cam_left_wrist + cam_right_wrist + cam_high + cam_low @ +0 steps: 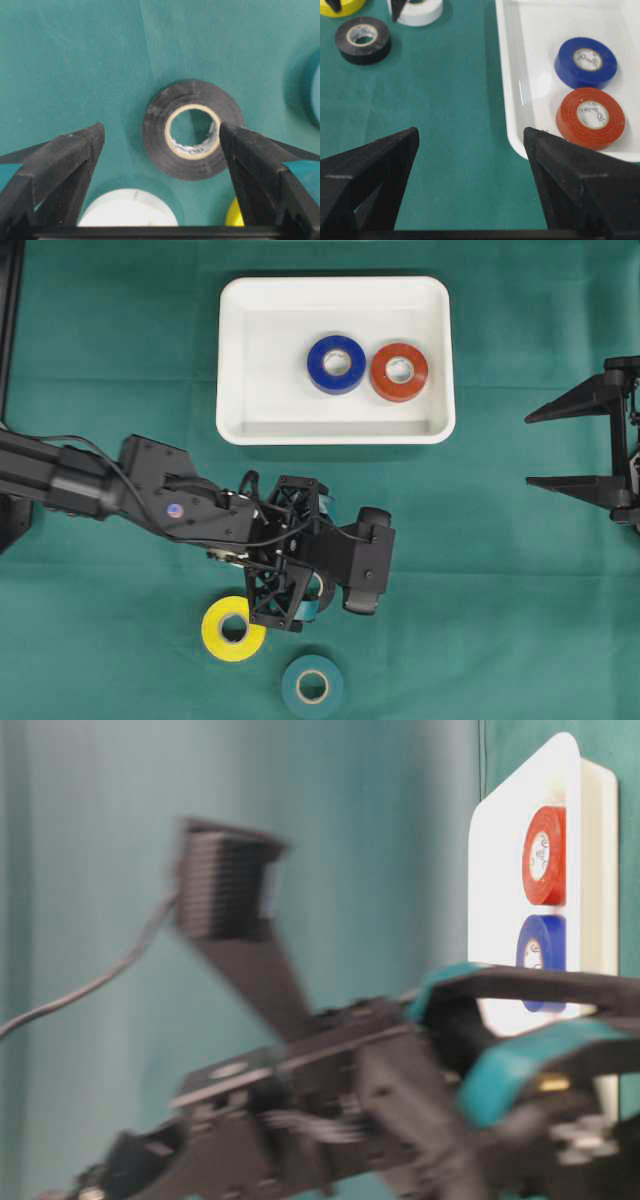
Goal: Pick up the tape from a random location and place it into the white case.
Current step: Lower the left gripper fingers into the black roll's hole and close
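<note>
A black tape roll [156,127] lies flat on the green cloth, right below my left gripper [161,131]. The jaws stand wide open above it, and the right finger [250,160] overlaps the roll's edge in the left wrist view. In the overhead view the left wrist [300,555] hides this roll. The white case [270,350] sits at the back centre with a blue roll [336,380] and a red roll [399,388] inside. My right gripper [529,450] hangs open and empty at the right edge, apart from the case [530,60].
A yellow roll [233,645] and a teal roll [312,705] lie near the front edge by the left arm. A white roll [127,210] sits close to the left of and behind the black one. The blurred left arm [330,1100] fills the table-level view.
</note>
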### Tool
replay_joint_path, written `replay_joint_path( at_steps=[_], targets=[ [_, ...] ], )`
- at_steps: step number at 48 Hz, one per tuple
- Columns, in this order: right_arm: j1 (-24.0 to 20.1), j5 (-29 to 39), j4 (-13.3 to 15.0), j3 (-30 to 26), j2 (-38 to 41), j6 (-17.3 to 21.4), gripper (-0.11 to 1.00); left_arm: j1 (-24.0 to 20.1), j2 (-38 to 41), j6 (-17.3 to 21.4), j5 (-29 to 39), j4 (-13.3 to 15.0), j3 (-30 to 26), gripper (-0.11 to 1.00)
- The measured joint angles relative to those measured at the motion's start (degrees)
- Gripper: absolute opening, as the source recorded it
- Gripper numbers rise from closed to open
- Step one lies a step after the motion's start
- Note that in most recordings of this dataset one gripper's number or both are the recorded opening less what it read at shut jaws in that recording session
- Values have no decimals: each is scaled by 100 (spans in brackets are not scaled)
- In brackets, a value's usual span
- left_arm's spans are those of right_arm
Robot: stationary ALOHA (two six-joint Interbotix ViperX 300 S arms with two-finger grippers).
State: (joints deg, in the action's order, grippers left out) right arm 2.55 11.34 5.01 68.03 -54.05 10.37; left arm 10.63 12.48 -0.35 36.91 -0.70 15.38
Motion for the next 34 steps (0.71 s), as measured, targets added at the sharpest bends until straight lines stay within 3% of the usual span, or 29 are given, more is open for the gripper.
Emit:
replay_joint_path(
  at_steps=[34],
  targets=[
    [-9,0,9,0,35,0,84,-88,501,18,-255,-9,176,94]
  ],
)
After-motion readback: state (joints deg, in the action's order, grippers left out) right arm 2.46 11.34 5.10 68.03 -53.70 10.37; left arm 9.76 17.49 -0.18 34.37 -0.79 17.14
